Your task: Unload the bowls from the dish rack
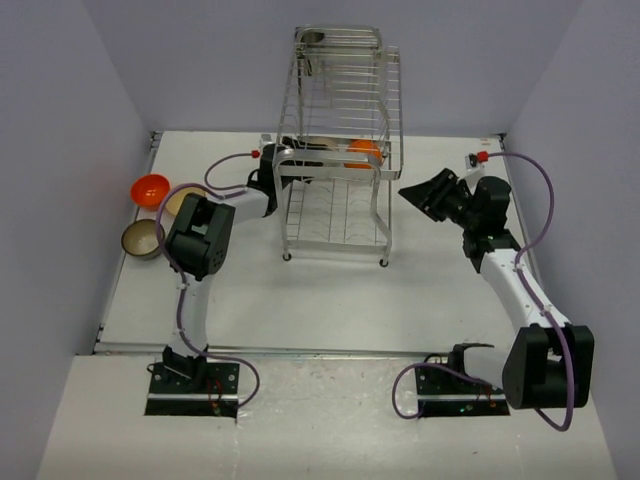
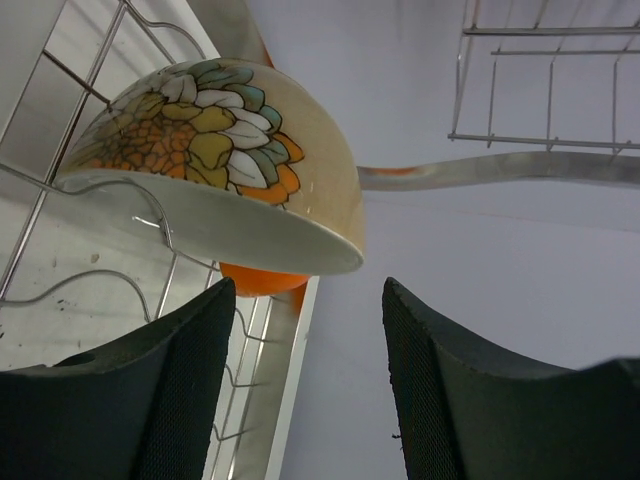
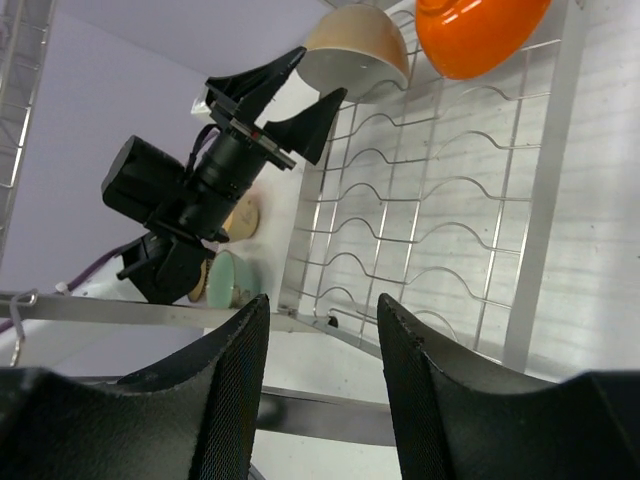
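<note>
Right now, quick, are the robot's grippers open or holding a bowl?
Left gripper: open, empty, beside the cream bowl.
Right gripper: open, holding nothing.

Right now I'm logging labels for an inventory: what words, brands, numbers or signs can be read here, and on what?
No text can be read in any view.
The cream bowl bears a painted flower but no lettering.
The orange bowl and the rack are unmarked.
</note>
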`<move>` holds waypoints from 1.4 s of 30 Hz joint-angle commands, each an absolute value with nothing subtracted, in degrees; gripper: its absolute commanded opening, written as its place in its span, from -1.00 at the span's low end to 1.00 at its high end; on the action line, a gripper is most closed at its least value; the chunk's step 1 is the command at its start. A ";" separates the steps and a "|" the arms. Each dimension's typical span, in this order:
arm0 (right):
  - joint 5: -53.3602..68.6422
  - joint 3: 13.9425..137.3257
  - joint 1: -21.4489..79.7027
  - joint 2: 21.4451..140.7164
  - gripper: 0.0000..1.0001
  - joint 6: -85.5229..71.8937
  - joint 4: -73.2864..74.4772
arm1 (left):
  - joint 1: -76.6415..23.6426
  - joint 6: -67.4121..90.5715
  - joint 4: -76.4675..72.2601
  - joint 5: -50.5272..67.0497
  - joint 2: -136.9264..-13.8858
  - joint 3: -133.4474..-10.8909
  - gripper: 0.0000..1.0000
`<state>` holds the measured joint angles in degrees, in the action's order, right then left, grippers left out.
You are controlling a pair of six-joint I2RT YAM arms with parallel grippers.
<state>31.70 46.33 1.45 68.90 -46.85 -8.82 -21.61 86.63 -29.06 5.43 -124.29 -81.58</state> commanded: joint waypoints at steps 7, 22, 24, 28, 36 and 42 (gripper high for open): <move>35.68 42.54 -3.77 66.80 -0.03 -44.39 -13.36 | -22.50 87.63 -28.66 1.94 -131.74 -94.30 0.23; 37.88 39.46 -5.62 64.60 -0.03 -44.91 -16.35 | -23.81 87.71 -24.87 -3.07 -133.51 -96.59 -0.56; 38.06 39.11 -5.80 64.60 -0.03 -44.91 -16.52 | -23.99 87.80 -25.14 -3.95 -133.16 -95.98 -0.63; 38.23 37.45 -5.71 63.72 -0.03 -45.18 -17.49 | -24.26 88.50 -26.72 -4.57 -133.15 -94.66 -0.80; 38.76 36.39 -5.80 64.07 -0.03 -44.56 -17.67 | -24.70 89.83 -35.05 -4.13 -131.05 -87.55 -1.00; 38.76 35.07 -5.89 64.25 -0.03 -43.95 -17.93 | -24.70 90.26 -54.02 -1.15 -130.25 -79.29 -1.00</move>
<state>37.26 35.86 -5.61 64.77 -45.34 -15.62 -24.51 90.28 -44.49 -2.11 -131.66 -83.70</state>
